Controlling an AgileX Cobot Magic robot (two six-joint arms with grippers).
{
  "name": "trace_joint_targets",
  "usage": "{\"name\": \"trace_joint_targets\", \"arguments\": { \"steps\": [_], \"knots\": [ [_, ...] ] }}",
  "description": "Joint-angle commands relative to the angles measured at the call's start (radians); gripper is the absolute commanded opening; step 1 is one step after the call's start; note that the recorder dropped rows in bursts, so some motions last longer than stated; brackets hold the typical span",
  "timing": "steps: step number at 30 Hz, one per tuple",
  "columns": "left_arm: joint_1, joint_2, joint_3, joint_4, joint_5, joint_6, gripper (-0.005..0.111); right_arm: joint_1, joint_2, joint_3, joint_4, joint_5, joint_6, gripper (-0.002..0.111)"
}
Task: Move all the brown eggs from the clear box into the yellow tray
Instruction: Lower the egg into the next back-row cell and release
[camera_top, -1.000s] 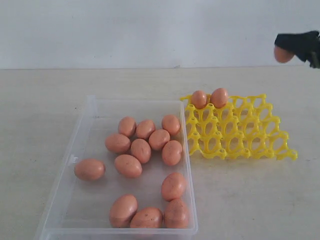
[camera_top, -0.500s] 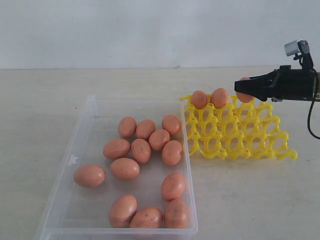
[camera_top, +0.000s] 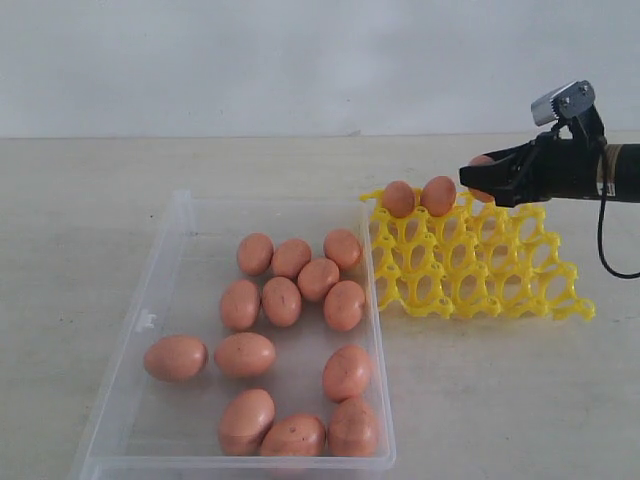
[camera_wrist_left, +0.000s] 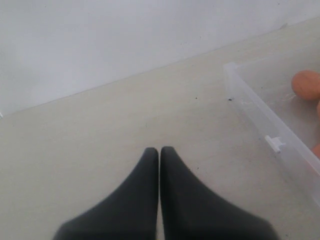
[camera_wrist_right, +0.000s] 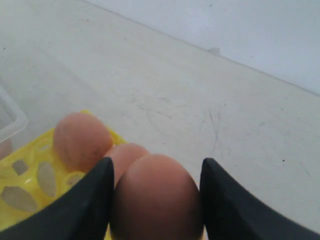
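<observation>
right pincer (camera_top: 476, 181) lowered, clamped on egg (camera_wrist_right: 155, 200); left pincer (camera_wrist_left: 159, 151) together; beige tabletop (camera_top: 500, 400), white wall (camera_top: 300, 60).

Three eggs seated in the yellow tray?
No. Only two eggs sit in the yellow tray; a third egg is gripped in the right jaws.
</observation>
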Motion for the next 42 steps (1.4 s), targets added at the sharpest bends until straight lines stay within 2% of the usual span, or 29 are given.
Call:
{"name": "trace_joint_targets", "arguments": {
  "steps": [1,17,20,24,27,35,42],
  "knots": [
    [-0.002,-0.001,0.003,0.002,-0.002,0.000,0.001,0.006,0.016,-0.005,0.119,-0.012,-0.060,-0.001],
    [-0.002,-0.001,0.003,0.002,-0.002,0.000,0.001,0.010,0.055,-0.005,0.123,-0.027,-0.097,0.001],
    [-0.002,-0.001,0.003,0.002,-0.002,0.000,0.001,0.010,0.055,-0.005,0.093,-0.042,-0.092,0.009],
    [-0.002,-0.001,0.003,0.002,-0.002,0.000,0.001,0.010,0.055,-0.005,0.110,-0.040,-0.087,0.033],
    [-0.002,-0.001,0.003,0.002,-0.002,0.000,0.001,0.010,0.055,-0.005,0.118,-0.040,-0.087,0.046],
    [-0.002,-0.001,0.003,0.002,-0.002,0.000,0.001,0.010,0.055,-0.005,0.118,-0.040,-0.085,0.063],
    [-0.002,-0.001,0.003,0.002,-0.002,0.000,0.001,0.010,0.055,-0.005,0.122,-0.040,-0.085,0.064]
  ]
}}
